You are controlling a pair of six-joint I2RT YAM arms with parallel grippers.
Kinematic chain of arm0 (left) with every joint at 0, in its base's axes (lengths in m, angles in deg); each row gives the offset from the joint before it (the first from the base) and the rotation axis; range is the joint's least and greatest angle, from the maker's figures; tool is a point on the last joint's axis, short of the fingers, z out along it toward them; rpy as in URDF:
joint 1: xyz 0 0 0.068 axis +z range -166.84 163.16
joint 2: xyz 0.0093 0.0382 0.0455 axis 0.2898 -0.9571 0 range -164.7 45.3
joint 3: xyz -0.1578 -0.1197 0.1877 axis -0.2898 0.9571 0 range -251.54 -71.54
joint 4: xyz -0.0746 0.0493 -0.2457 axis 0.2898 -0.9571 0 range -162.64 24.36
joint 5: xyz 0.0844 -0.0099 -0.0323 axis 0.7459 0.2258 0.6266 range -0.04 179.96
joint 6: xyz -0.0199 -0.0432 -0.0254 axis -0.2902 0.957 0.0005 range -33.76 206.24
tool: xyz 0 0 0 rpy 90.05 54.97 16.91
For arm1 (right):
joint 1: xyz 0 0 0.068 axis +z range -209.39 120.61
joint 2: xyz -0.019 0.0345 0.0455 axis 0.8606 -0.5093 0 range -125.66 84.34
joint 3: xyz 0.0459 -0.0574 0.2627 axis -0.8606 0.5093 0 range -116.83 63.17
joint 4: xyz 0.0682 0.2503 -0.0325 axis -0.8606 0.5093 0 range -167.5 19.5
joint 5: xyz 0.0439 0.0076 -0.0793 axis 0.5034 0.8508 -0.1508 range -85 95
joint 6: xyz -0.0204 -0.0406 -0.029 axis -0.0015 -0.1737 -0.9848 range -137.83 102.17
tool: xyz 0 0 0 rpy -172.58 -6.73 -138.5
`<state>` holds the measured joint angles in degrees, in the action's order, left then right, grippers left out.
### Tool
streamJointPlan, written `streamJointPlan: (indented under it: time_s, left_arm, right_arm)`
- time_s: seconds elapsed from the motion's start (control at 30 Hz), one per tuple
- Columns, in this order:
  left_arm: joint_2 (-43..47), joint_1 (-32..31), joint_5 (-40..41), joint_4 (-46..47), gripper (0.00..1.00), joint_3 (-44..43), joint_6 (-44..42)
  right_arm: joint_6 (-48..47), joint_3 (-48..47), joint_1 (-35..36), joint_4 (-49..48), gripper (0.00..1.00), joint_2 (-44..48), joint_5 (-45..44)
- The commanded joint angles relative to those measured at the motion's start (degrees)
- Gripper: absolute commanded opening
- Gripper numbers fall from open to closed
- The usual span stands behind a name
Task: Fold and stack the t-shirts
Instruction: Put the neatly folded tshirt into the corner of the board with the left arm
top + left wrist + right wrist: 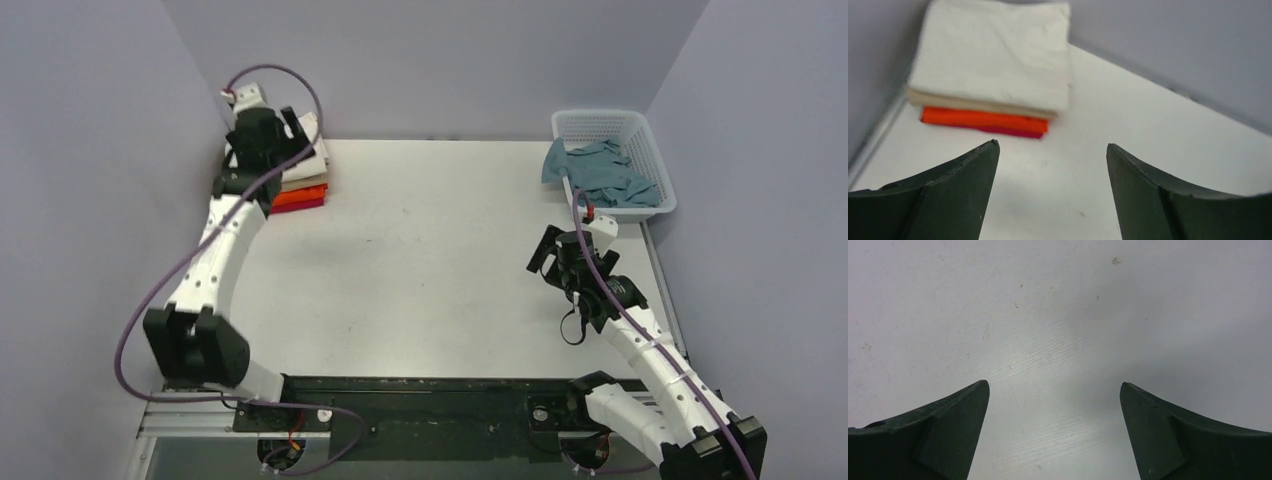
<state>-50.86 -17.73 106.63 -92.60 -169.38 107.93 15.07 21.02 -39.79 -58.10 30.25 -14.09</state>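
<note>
Stack [979, 106] sits tight in the far-left corner, cream tee [993, 55] on top, orange [983, 119] and red [1013, 132] edges showing below. Left gripper [1052, 145] is spread wide, empty, near its front edge. Grey-blue tee [600, 172] lies crumpled in the basket [600, 116], spilling over the rim. Right gripper [1054, 384] gapes, empty, over the table [430, 250], which stretches wide between the arms

A robotics lab cell: plain grey-violet panels [440, 60] box in the white table [430, 270] on three sides, and a black mounting rail [430, 398] at the table's near edge carries two robot arms [215, 260] (purple cables [290, 70] looping over them).
</note>
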Motion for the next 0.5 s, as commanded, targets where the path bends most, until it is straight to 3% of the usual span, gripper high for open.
streamJointPlan:
  time_s: [0.0,0.03,0.17,0.33,0.47]
  left_arm:
    - [22.68,-10.31,3.82,14.35,0.89,25.81,8.28]
    - [25.63,-13.89,4.48,16.12,0.89,33.14,11.02]
    - [39.52,-21.48,2.77,18.67,0.9,48.6,18.2]
    - [43.39,-26.89,5.49,9.2,0.9,54.95,21.89]
    - [44.84,-27.41,6.57,5.17,0.91,58.36,22.9]
  right_arm:
    - [2.13,4.22,0.31,-2.22,1.0,5.18,-1.1]
    - [2.46,5.16,0.34,-2.24,1.0,5.86,-1.16]
    - [3.28,7.61,0.53,-2.1,1.0,8.98,-2.22]
    - [3.1,9.67,0.66,-2.81,1.0,10.05,-1.63]
    - [2.51,10.96,0.78,-4.29,1.0,11.75,-1.33]
